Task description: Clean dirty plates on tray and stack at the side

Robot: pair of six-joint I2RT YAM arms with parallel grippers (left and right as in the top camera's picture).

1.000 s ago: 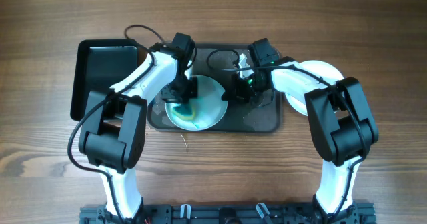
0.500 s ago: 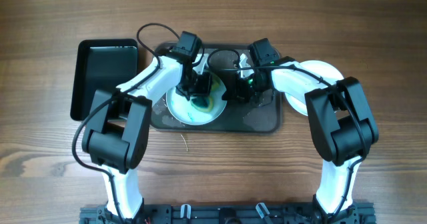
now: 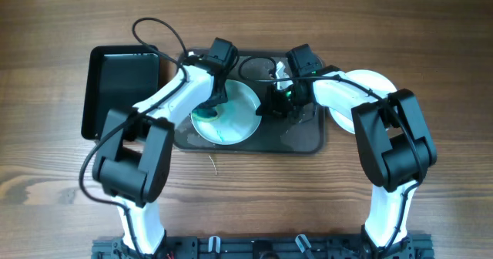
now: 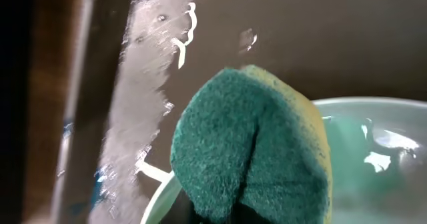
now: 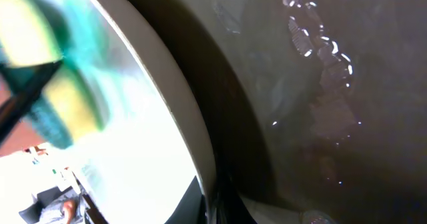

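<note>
A pale-blue plate [image 3: 243, 109] with a teal-green streak lies on the wet dark grey tray [image 3: 300, 139]. My left gripper [image 3: 214, 103] is shut on a green and yellow sponge [image 4: 253, 144] and presses it on the plate's upper left part [image 4: 380, 164]. Its fingers are hidden behind the sponge in the left wrist view. My right gripper [image 3: 271, 105] is shut on the plate's right rim [image 5: 193, 117], its fingers [image 5: 217, 207] at the bottom of the right wrist view. The sponge also shows there [image 5: 60, 97]. A white plate [image 3: 376, 79] lies on the table right of the tray, partly under my right arm.
A smaller, deeper black tub [image 3: 119, 89] stands left of the tray. Cables loop over the tray's far edge [image 3: 258, 60]. Bare wooden table [image 3: 246, 190] lies in front of the tray.
My left gripper swept the sponge right across the plate to its centre, then back to the upper left. The right gripper has kept its hold on the rim.
</note>
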